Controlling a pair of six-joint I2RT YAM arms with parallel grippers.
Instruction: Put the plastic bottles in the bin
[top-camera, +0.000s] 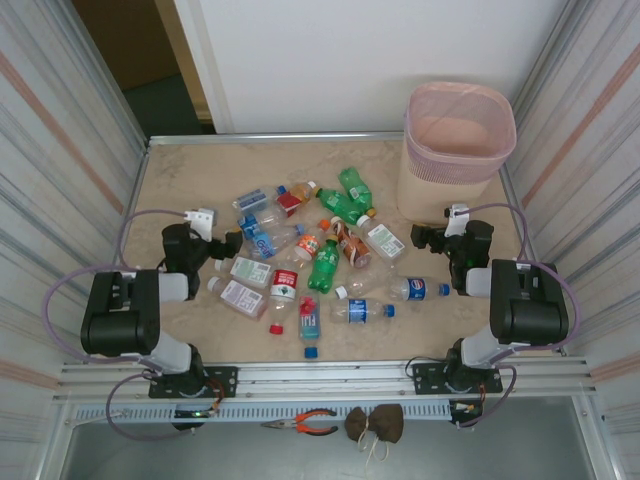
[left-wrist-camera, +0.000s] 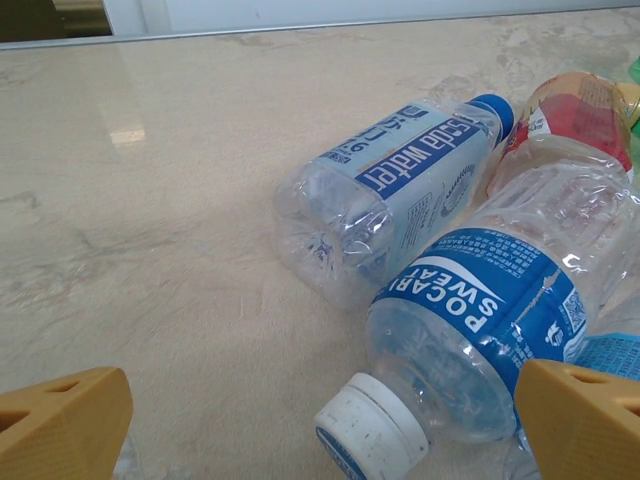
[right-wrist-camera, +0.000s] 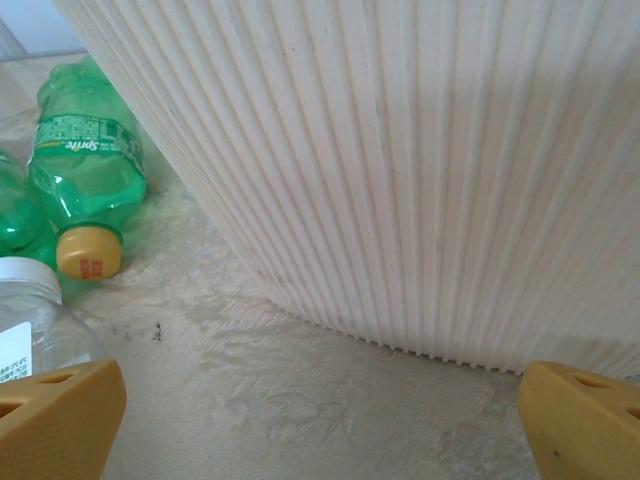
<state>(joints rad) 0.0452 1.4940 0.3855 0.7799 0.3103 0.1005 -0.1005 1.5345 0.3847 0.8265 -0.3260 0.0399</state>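
The crinkled clear and green plastic bottles (top-camera: 320, 265) lie on their sides in the middle of the marbled table (top-camera: 180, 185), their long axes pointing every way. The ribbed pale pink bin (top-camera: 440, 195) stands upright at the far right. The left gripper (top-camera: 230, 245) and right gripper (top-camera: 420, 238) both have their fingers apart, holding nothing.

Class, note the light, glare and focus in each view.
Top external: even light, faint shadows beside the bottles, all sharp. Left wrist: pale glare patch on the table; Pocari Sweat bottle crisp, left claw's fingertips slightly soft. Right wrist: bin wall evenly lit, darker at its foot.
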